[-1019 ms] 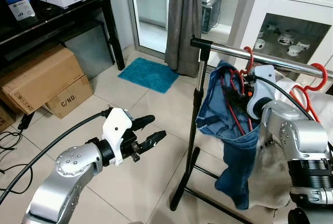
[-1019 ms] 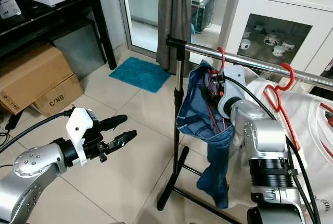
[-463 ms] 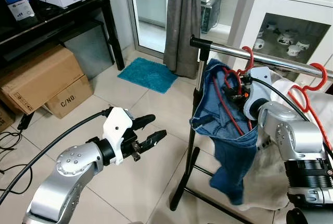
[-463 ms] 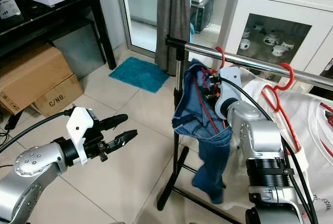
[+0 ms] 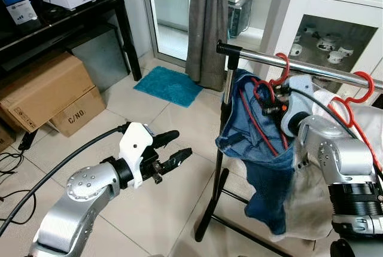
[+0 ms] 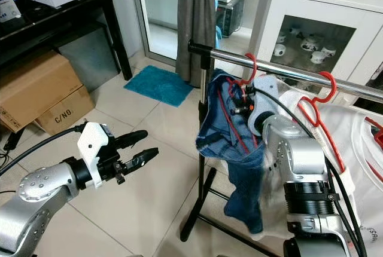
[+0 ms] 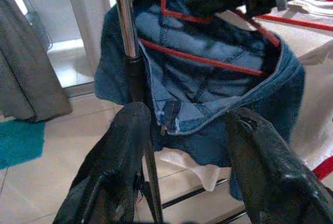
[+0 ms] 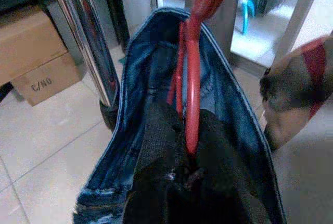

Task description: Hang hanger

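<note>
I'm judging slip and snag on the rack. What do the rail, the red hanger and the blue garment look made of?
Rail: polished metal, likely chromed steel, given its mirror glints. Red hanger: smooth and glossy, probably plastic or coated wire. Blue garment: denim, with visible seams and faded weave. The right claw grips the hanger.

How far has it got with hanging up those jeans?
The red hanger already carries the jeans and its hook sits over the metal rail. The right gripper is clamped on the hanger. Left to do: let go. The left gripper hovers open, apart.
</note>
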You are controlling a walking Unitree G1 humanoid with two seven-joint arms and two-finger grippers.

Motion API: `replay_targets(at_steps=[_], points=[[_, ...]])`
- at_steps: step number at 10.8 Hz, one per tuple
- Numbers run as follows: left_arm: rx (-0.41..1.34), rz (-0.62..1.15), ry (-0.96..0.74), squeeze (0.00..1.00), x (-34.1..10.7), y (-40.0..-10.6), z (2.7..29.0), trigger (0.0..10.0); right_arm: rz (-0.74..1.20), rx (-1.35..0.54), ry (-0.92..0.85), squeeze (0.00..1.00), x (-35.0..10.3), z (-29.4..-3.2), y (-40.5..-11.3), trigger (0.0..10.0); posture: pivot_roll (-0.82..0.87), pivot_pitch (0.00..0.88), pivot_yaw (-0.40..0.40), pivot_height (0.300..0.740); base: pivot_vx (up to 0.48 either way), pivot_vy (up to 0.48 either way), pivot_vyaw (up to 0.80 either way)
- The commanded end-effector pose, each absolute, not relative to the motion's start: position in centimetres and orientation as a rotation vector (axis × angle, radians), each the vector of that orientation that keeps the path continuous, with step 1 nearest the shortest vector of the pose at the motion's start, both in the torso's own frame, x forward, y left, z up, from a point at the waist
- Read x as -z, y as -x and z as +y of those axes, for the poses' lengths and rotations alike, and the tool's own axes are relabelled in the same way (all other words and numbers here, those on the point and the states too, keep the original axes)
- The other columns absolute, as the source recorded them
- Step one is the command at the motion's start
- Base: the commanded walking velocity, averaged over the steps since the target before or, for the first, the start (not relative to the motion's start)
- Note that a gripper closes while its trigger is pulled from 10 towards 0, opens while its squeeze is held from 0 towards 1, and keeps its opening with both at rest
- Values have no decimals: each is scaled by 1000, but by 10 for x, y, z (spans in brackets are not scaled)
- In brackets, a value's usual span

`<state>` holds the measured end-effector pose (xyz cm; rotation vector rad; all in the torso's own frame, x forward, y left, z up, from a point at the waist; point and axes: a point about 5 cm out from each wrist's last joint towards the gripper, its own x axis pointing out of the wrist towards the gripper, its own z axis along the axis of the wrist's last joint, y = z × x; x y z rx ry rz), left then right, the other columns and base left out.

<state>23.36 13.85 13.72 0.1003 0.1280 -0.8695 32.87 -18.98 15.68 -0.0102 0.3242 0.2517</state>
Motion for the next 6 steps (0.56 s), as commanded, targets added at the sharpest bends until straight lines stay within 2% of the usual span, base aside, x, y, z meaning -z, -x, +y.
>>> replay_targets(at_steps=[1,2,5,6], points=[[852,126,-112,0,-137,-235,139,10000,238,-254,20,0,-173,-192,-329,0,-43,0,57,740,0,0,0],[799,131,-75,0,-133,-235,139,10000,123,-287,21,0,-190,-195,-321,0,-51,0,54,740,0,0,0],[744,135,-65,0,-125,-228,137,10000,-26,-317,57,0,-209,-203,-291,0,-52,0,44,740,0,0,0],[754,159,-76,0,-121,-223,136,10000,34,-378,156,0,-201,-205,-278,0,-53,0,46,740,0,0,0]])
